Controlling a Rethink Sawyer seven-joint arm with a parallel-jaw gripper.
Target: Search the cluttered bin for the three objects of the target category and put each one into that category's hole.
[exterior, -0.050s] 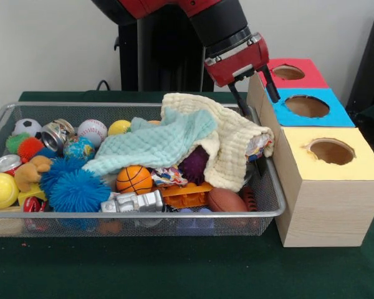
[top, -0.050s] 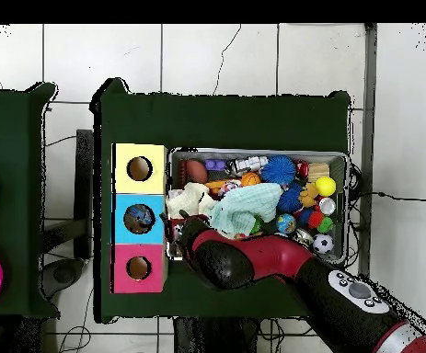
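We see a long wire bin on the green table. Its long side runs left to right.

At the left end sit a yellow ball, a soccer ball and a shiny can lying on its side. Next come a baseball, a fuzzy blue ball and a small basketball. A silver toy robot lies flat by the near wall, its long side going left to right.

A light blue cloth and a cream cloth are heaped over the middle and right of the bin. A purple spiky ball peeks out from under them. A brown football lies in the near right corner.

The gripper hangs over the far right corner of the bin, close to the wooden box. Its two black fingers are apart, with nothing between them.

The box stands just right of the bin and touches it. It has a yellow hole nearest, a blue hole in the middle and a red hole farthest.

From above, the fingers can also be seen at the end of the arm. From above we can look down into the blue hole, where something bluish lies; we cannot tell what it is.
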